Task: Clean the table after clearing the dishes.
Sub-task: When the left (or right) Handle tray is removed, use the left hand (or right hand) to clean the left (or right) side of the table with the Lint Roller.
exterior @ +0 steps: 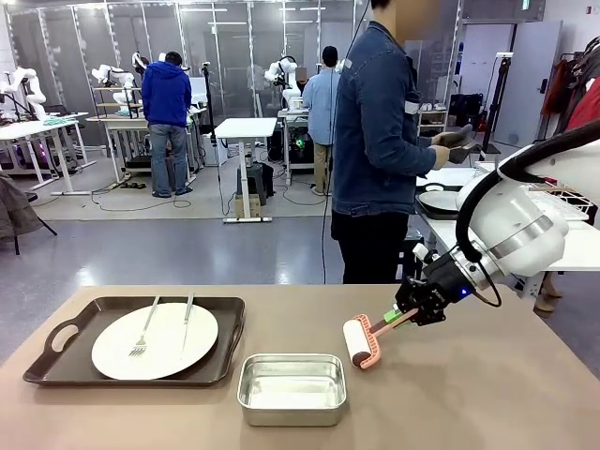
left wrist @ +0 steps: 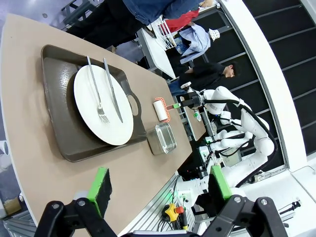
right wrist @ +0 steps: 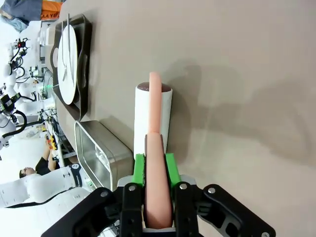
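1 plate [exterior: 155, 340] on 1 tray [exterior: 56, 367], 1 pan [exterior: 292, 389]; right gripper [exterior: 394, 316] clamps 1 roller [exterior: 357, 341], left gripper [left wrist: 159, 182] gapes empty.

One tray [exterior: 232, 328], one plate [exterior: 169, 352], one fork [exterior: 142, 337], one knife [exterior: 187, 319] and one steel pan [exterior: 291, 389], all left of the right claw [exterior: 395, 317]; one roller [exterior: 359, 342] within it.

Robotics laboratory: people [exterior: 167, 117] are standing at white work surfaces [exterior: 246, 127], cables [exterior: 298, 199] are trailing across the polished grey floor [exterior: 187, 248], and glass partitions [exterior: 234, 47] are enclosing the hall.
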You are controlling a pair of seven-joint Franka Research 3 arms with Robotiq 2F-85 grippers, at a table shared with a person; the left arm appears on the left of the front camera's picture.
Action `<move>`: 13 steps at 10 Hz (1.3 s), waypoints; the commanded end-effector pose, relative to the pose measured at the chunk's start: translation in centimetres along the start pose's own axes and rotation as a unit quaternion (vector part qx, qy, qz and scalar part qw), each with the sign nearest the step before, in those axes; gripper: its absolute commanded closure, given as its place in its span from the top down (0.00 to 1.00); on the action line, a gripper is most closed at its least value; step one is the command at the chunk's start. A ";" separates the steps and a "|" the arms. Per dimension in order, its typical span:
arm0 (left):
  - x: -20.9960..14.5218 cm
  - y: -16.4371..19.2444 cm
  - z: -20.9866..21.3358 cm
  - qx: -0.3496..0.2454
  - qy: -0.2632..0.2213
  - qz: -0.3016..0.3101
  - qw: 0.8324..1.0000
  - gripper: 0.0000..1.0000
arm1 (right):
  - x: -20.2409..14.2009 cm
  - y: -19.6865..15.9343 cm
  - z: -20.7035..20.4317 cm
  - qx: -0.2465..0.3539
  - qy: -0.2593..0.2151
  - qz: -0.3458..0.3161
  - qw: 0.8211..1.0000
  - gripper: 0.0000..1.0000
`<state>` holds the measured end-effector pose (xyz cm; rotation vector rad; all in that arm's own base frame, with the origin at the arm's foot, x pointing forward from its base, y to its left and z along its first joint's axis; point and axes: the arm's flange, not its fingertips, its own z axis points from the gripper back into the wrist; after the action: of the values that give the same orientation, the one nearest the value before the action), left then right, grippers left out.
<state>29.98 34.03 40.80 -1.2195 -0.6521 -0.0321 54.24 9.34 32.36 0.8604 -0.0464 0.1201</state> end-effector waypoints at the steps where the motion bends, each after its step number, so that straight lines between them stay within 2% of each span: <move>1: -0.2 -0.3 0.3 -0.001 0.001 -0.001 1.000 1.00 | -0.4 -0.9 -0.8 -0.030 -0.011 -0.028 0.999 0.21; 4: -0.2 -0.3 0.3 -0.001 0.001 -0.001 1.000 1.00 | -2.0 -5.0 1.7 -0.062 -0.023 -0.075 0.995 0.21; 7: -0.2 -0.3 0.3 -0.001 0.001 -0.001 1.000 1.00 | -3.8 -9.0 5.6 -0.104 -0.079 -0.053 0.990 0.21; 10: -0.2 -0.3 0.3 -0.001 0.001 -0.001 1.000 1.00 | -4.7 -11.9 9.2 -0.173 -0.082 -0.032 0.981 0.21; 13: -0.2 -0.3 0.3 -0.001 0.001 -0.001 1.000 1.00 | -5.6 -13.8 12.9 -0.227 -0.089 -0.049 0.969 0.21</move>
<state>29.96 34.06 40.80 -1.2193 -0.6525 -0.0315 51.38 -7.35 34.68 0.6520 -0.1867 -0.0116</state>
